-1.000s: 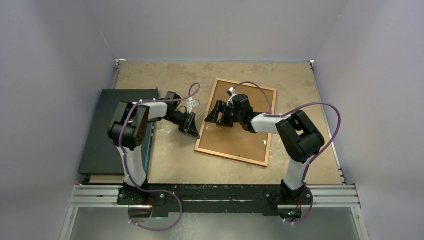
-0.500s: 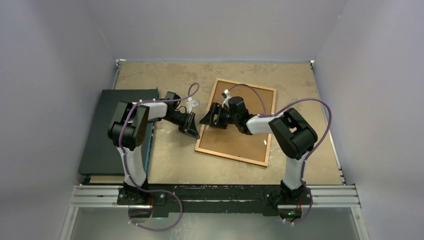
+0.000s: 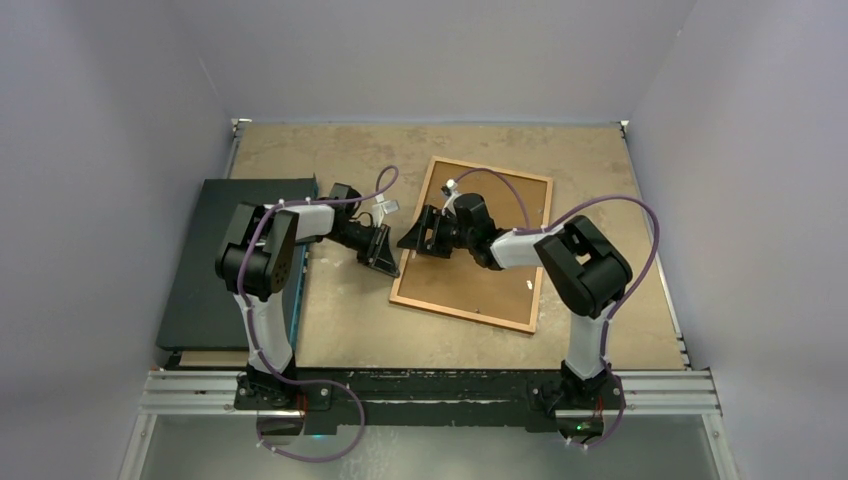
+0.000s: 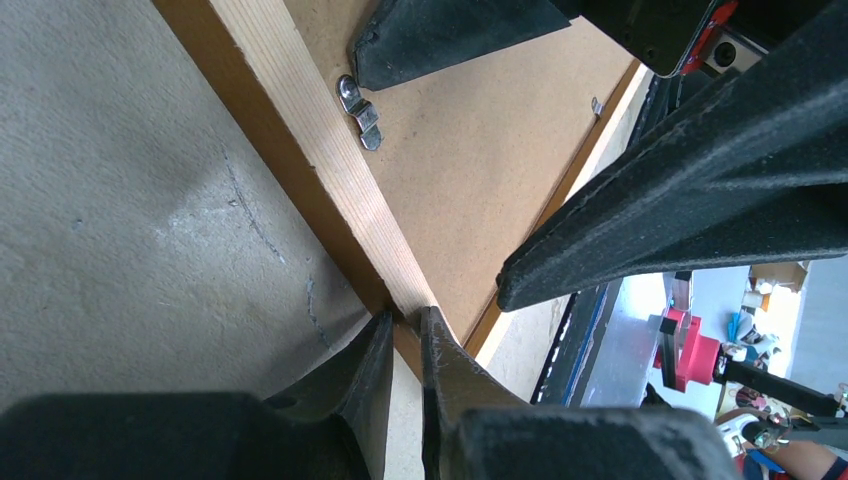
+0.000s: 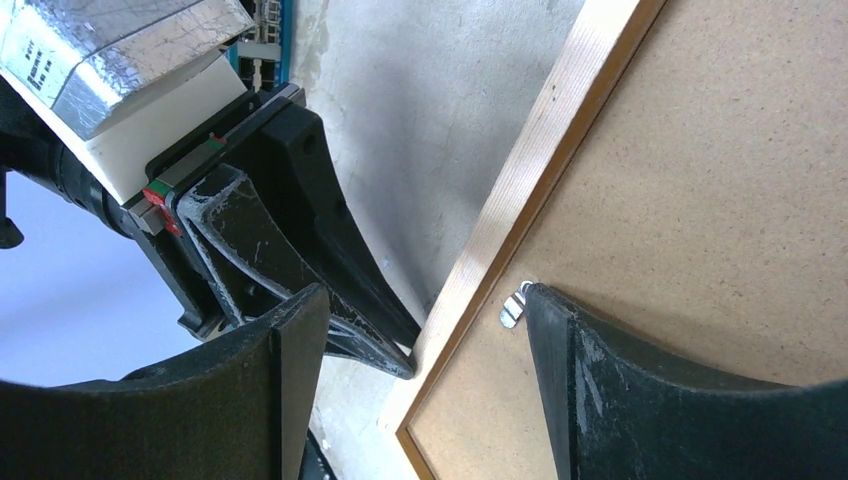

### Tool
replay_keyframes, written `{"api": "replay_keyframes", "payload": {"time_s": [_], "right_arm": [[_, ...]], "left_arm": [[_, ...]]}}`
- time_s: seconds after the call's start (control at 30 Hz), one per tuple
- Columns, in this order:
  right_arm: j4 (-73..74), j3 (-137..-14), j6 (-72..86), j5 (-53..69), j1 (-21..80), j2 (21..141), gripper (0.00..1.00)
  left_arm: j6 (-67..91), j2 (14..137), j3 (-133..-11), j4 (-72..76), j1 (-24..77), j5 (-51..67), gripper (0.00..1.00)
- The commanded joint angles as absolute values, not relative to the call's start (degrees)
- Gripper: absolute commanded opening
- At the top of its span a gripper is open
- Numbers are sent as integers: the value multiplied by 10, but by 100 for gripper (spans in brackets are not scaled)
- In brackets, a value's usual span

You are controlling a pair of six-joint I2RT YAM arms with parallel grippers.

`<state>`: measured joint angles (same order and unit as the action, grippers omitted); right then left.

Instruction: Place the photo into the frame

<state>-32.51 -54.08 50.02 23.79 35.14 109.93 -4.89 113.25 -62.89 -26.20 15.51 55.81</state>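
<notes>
Left gripper point(image 4: 405, 318), fingers nearly together, tips pinching the pale wooden rail of the frame point(image 4: 300, 130) (which lies on the grey table point(image 4: 130, 220)). A metal clip point(image 4: 360, 110) lies on the backing board point(image 4: 480, 160) alongside the rail, just beside the right gripper's fingertip point(image 4: 440, 40).

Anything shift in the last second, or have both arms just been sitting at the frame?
The right tool, open, slid left across the backing board and now straddles the left rail of the frame; its elbow followed. Nothing was taken hold of or let go. The left tool stayed shut at that rail, and the frame stayed back side up where it was.
</notes>
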Motion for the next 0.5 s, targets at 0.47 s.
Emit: {"api": "replay_keyframes", "payload": {"time_s": [0.47], "right_arm": [[-300,-478,532,151,384,1063,74]], "left_arm": [[-67,1136,-622,-234,158,498,2]]}}
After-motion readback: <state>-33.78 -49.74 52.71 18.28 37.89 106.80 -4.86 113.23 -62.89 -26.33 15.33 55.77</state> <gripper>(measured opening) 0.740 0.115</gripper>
